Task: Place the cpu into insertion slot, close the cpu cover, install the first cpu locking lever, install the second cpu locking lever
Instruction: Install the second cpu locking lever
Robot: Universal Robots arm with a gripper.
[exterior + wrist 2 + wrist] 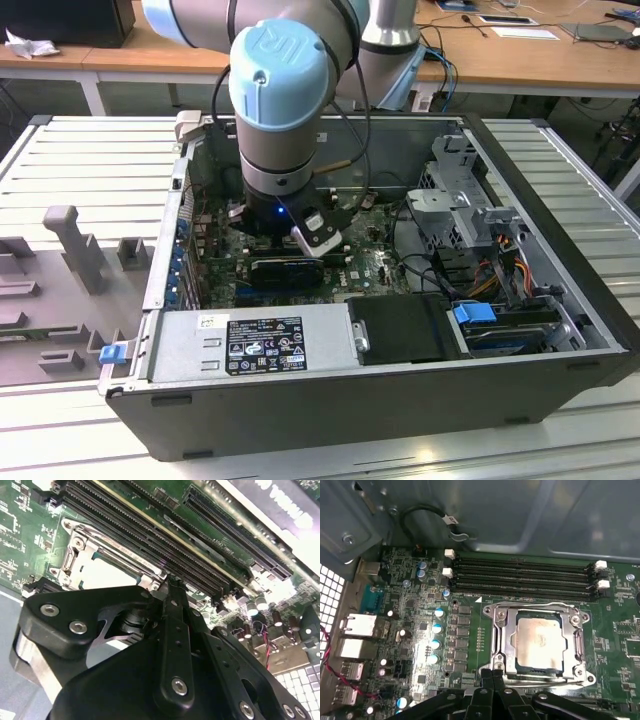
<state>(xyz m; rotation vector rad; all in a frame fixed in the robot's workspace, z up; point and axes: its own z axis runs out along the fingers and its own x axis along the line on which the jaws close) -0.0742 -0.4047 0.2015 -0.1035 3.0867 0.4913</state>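
In the first wrist view the cpu (540,640), with its pale silver-beige top, lies flat in the insertion slot (487,611). The silvery cpu cover (502,630) is folded down around it. A thin metal lever rod (535,605) runs along the socket edge beside the memory slots. My gripper (491,672) is shut, its black fingertips together just above the socket's opposite edge, with nothing visible between them. The second wrist view looks past the gripper (170,582) to the cpu (107,572) and cover (75,560). In the exterior view the arm's wrist (280,215) reaches down into the open computer case.
Long black memory slots (520,575) run beside the socket. A row of capacitors (437,630) and the rear ports (360,625) lie on another side of it. The grey case wall (520,515) rises behind. A power supply (250,345) and drive cage (470,220) crowd the case.
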